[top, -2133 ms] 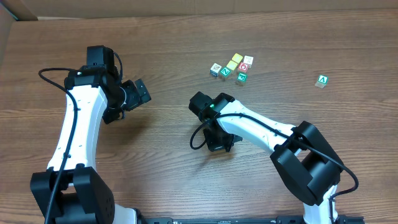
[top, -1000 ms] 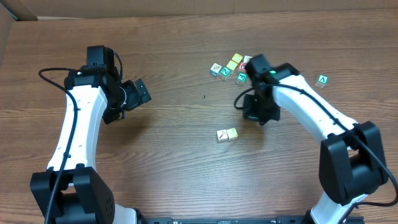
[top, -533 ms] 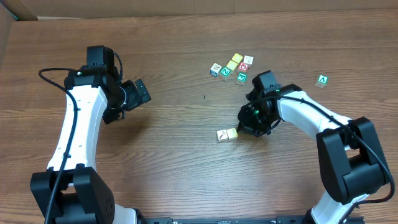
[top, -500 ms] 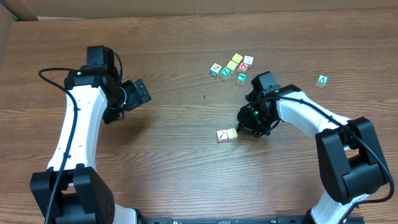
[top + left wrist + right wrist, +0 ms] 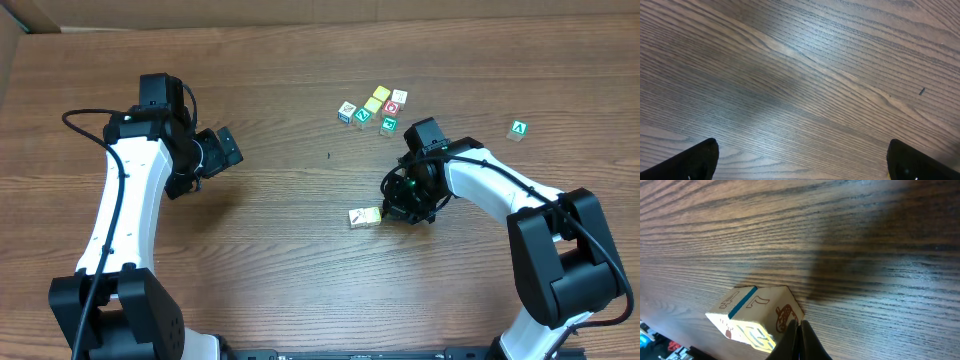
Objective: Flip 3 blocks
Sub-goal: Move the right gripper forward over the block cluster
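Two small wooden blocks lie side by side near the table's middle: a white-faced one point(image 5: 357, 217) and a pale yellow one point(image 5: 373, 214). In the right wrist view they show as one pair, the left block point(image 5: 732, 311) and the right block point(image 5: 776, 305), with brown prints and a teal stripe between them. My right gripper point(image 5: 388, 211) is shut, and its tip point(image 5: 799, 330) presses on the right block's near corner with nothing held. My left gripper point(image 5: 215, 150) hangs open far to the left; its fingertips point(image 5: 700, 159) frame bare wood.
A cluster of several coloured cubes point(image 5: 373, 108) sits at the back, above the right arm. A lone green cube with a white "A" point(image 5: 518, 129) lies at the far right. A cardboard wall point(image 5: 8, 60) edges the table's far left.
My right arm swung from near the back cluster down and left to the pair of blocks, and its shut tip now touches the yellow one. The left arm has not moved.
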